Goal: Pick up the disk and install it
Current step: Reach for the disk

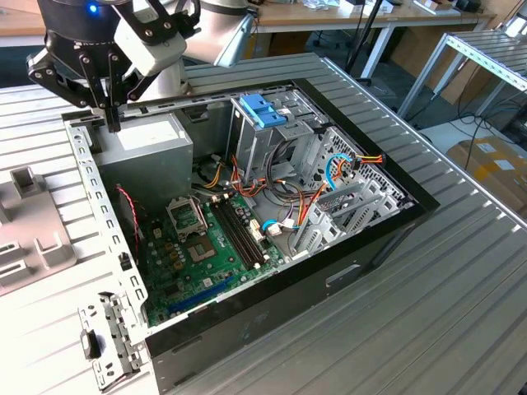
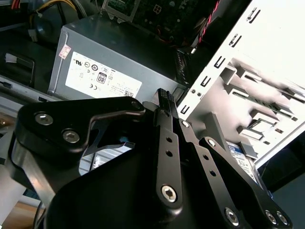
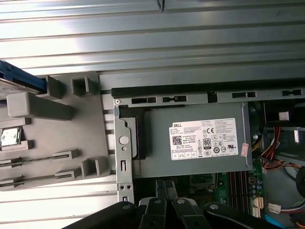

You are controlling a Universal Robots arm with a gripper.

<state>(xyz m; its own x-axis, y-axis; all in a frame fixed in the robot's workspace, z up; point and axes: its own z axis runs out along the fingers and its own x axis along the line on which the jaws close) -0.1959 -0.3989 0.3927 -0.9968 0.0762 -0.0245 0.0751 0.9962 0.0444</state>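
The disk (image 3: 21, 78), dark grey with a light-blue rail along its edge, lies on a grey holding fixture (image 3: 71, 143) beside the open computer case; part of it runs out of the first wrist view. My black gripper (image 1: 111, 122) hangs over the case's rear edge, above the grey power supply (image 1: 152, 148), well away from the disk. Its two fingers (image 2: 165, 102) are pressed together with nothing between them. Their tips (image 3: 165, 187) also show in the first wrist view, over the power supply (image 3: 190, 140).
The open case (image 1: 247, 189) holds a green motherboard (image 1: 206, 247), cable bundles and a tall metal drive cage topped by a blue bracket (image 1: 262, 109). The grey fixture (image 1: 29, 230) stands on the ribbed table at the exterior view's left. Benches stand behind.
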